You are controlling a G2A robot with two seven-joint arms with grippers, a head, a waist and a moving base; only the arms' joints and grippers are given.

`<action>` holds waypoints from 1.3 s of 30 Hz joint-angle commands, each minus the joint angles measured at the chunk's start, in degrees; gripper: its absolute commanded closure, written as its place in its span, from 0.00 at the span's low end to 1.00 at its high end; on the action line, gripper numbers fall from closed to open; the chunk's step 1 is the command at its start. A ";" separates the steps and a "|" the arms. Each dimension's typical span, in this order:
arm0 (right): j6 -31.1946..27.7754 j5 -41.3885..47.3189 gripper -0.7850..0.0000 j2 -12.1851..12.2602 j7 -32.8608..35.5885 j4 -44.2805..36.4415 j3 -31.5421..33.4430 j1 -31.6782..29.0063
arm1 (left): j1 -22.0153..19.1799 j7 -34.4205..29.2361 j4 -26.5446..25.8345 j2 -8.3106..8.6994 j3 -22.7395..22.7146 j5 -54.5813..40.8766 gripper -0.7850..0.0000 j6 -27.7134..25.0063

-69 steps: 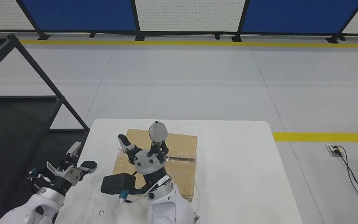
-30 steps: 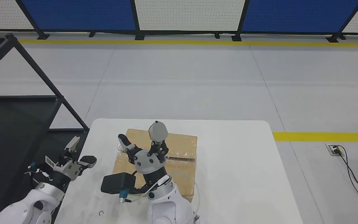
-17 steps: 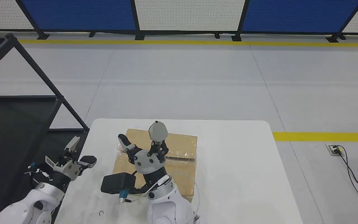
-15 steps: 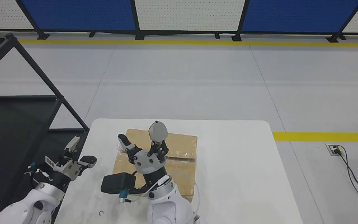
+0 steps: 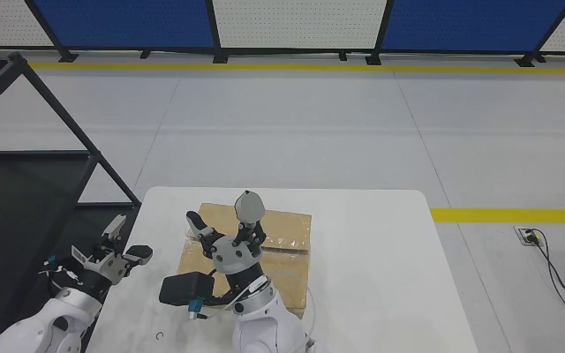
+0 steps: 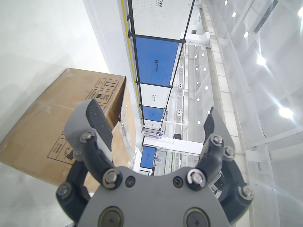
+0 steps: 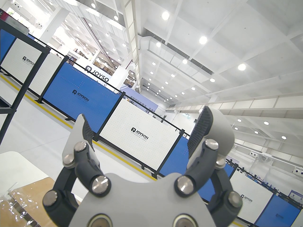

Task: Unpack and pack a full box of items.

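A brown cardboard box point(image 5: 287, 238) lies in the middle of the white table point(image 5: 380, 265), its top flaps flat and loose clear tape at the left end of the middle seam. My right gripper point(image 5: 222, 214) hovers over the box's left half, pointing upward and open, with nothing between its fingers. In the right wrist view the right gripper point(image 7: 144, 116) faces the ceiling, with a taped box corner point(image 7: 26, 194) below it. My left gripper point(image 5: 126, 244) sits at the table's left edge, open and empty. The left wrist view shows the left gripper point(image 6: 153, 112) apart from the box's printed side point(image 6: 47, 124).
A black metal frame point(image 5: 53, 132) stands left of the table. A small ring-shaped bit point(image 5: 159, 335) lies near the table's front left. The table's right half is bare. Blue and white partition panels point(image 5: 300, 22) line the far floor.
The left gripper shifted slightly more than a second ago. Since then neither arm nor the box has moved.
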 commanded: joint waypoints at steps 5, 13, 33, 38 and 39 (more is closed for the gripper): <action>0.23 -0.11 0.00 0.02 0.40 -0.05 0.32 -0.12 | 0.00 0.00 0.00 0.00 0.00 0.00 0.00 0.00; -3.14 -0.79 0.00 -0.29 9.96 -2.84 4.66 -0.20 | -1.06 -1.96 -0.39 0.00 0.04 -1.05 0.00 -1.22; -46.83 21.33 0.00 1.32 23.81 -15.12 14.54 -1.72 | -3.14 -7.92 0.24 0.15 0.06 -0.81 0.00 -5.45; -46.84 22.83 0.00 1.35 22.78 -15.73 14.60 -2.21 | -3.14 -7.92 0.24 0.15 0.06 -0.81 0.00 -5.45; -47.13 25.59 0.00 1.31 22.13 -15.94 14.86 -2.75 | -3.03 -7.47 -0.17 0.03 0.19 -1.88 0.00 -5.78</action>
